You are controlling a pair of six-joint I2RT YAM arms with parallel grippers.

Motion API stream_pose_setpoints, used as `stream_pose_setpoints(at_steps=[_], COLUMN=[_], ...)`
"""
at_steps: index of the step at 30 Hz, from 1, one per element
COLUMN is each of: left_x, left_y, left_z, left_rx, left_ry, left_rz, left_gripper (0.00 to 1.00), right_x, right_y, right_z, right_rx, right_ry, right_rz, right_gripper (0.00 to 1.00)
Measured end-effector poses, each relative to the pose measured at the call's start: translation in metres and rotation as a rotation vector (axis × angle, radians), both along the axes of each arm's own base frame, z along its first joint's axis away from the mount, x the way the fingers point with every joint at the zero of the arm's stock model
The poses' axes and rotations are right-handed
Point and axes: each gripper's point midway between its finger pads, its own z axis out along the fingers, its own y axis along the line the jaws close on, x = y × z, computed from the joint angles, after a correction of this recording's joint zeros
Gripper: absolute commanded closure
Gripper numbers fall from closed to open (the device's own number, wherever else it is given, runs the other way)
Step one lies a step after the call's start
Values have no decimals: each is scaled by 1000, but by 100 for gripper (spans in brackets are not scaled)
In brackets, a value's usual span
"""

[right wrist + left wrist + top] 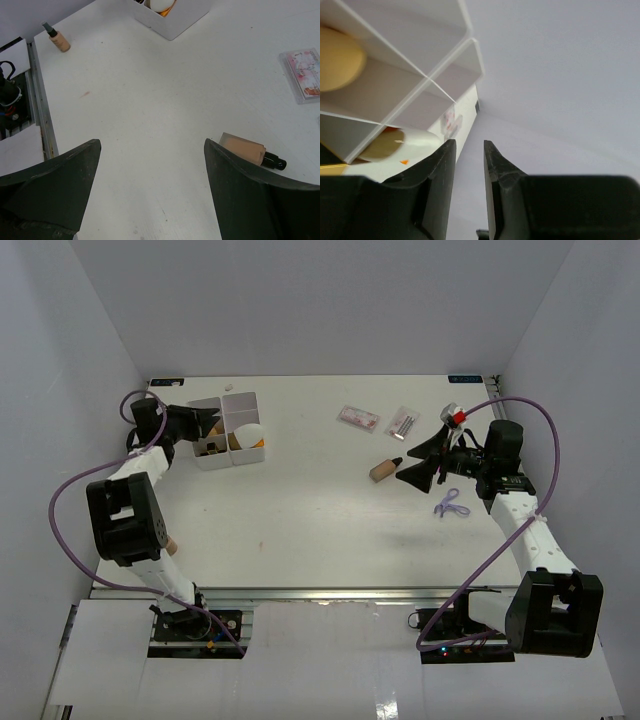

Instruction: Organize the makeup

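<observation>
The white compartmented box (232,430) stands at the back left, holding a beige sponge (250,433) and an orange white-capped tube (405,142). My left gripper (208,426) hovers at the box's left side; in the left wrist view its jaws (469,146) stand slightly apart with nothing between them. A tan black-capped bottle (384,469) lies on the table just left of my right gripper (410,465). That gripper (152,145) is wide open and empty, with the bottle (245,150) beside its right finger. Two clear flat packets (358,418) (403,421) lie behind the bottle.
A second small tan bottle (59,41) (172,540) lies near the table's front edge by the left arm's base. A purple eyelash curler rests near the right gripper. White walls enclose the table on three sides.
</observation>
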Motion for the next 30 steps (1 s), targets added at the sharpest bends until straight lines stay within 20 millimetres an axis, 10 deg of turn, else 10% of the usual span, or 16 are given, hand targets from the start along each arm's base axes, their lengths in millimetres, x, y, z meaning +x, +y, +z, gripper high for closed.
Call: stream_pose_setpoints(at_steps=[4,8,21,30], left_x=[-16,-46,-167,-207], left_y=[-12,-20,-46,-75], left_z=[38,76,133,94], left_rx=[103,238,648,745], left_ry=[-195,-377,-745,-806], left_rz=[-122,-233,-337,-423], left_gripper=[40,2,2,2], right_x=[0,-4,3,12], right_y=[-1,0,-10,-39], right_z=[0,-1,-30,-70], right_rx=[-4,-17,-231,-624], right_ry=[-15,-57,-218,-380], right_rz=[6,44,189,392], right_gripper=[10,10,9,8])
